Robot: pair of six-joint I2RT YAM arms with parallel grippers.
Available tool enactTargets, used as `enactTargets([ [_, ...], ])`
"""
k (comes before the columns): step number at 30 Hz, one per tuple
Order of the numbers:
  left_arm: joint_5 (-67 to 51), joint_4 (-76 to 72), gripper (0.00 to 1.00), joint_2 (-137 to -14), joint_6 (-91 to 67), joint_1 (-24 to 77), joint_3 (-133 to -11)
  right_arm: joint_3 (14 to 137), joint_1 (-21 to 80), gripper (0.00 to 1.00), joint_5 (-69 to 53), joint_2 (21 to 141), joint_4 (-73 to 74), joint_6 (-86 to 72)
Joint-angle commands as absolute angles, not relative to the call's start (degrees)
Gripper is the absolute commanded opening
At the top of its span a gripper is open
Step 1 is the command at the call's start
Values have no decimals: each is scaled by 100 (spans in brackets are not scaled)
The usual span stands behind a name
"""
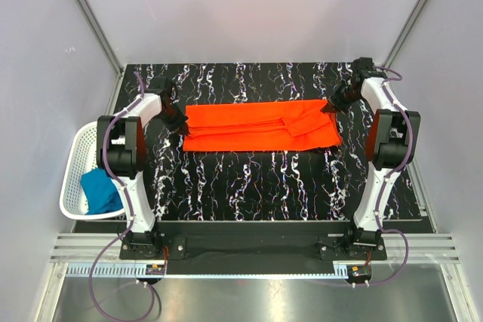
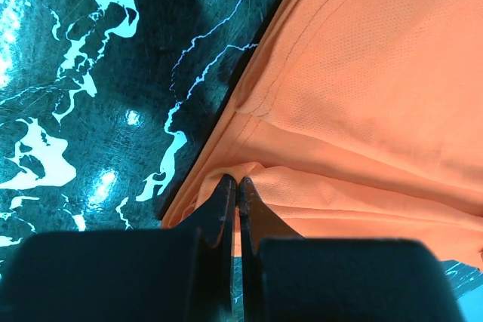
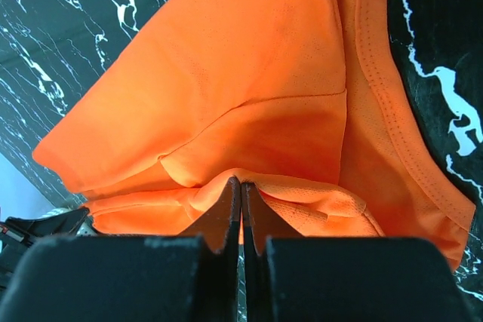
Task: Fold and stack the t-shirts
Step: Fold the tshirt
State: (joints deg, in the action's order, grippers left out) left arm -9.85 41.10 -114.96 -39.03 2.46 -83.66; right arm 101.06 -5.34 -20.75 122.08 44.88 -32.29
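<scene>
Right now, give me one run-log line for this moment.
orange-red t-shirt: partly folded | left gripper: shut on its left end | right gripper: shut on its right end | teal t-shirt: in white basket

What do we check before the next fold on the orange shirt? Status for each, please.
1. Left gripper shut on the orange shirt at its left end: ok.
2. Right gripper shut on the shirt's right end: ok.
3. Every cloth layer caught in each pinch: cannot tell, as the fingers hide the layers.
4. Shirt lies as one long band, its right end held up off the table: ok.
5. Band smooth: not ok, with a loose flap overlapping near the right end.
6. Teal shirt out of the way in the basket: ok.
</scene>
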Motion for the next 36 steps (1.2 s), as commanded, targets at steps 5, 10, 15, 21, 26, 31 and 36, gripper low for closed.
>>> enactTargets([
  [5, -1037, 4104, 0, -11566, -3814, 202, -8613, 10511, -580, 3, -2320, 12313, 4474, -3164],
  [10, -1046, 4096, 1, -11610, -3814, 202, -8666, 10608, -580, 4, -2426, 12384, 4465, -3208],
  [15, -1072, 4104, 4, -11628, -3806, 193, -8762, 10705, -598, 6, -2390, 12515, 4483, -3146],
  [21, -749, 4113, 33, -11277, -3745, 193, -8930, 10714, -606, 9, -2408, 12612, 4491, -3138],
  [26, -229, 4122, 49, -10671, -3498, 193, -8930, 10775, -606, 14, -2408, 12621, 4509, -3111],
  [31, -948, 4035, 43, -10512, -3410, 325, -8790, 10828, -606, 26, -2347, 12577, 4623, -3094],
  [36, -1432, 3885, 35, -10713, -3349, 773, -8692, 10872, -606, 37, -2224, 12481, 4746, -3024],
])
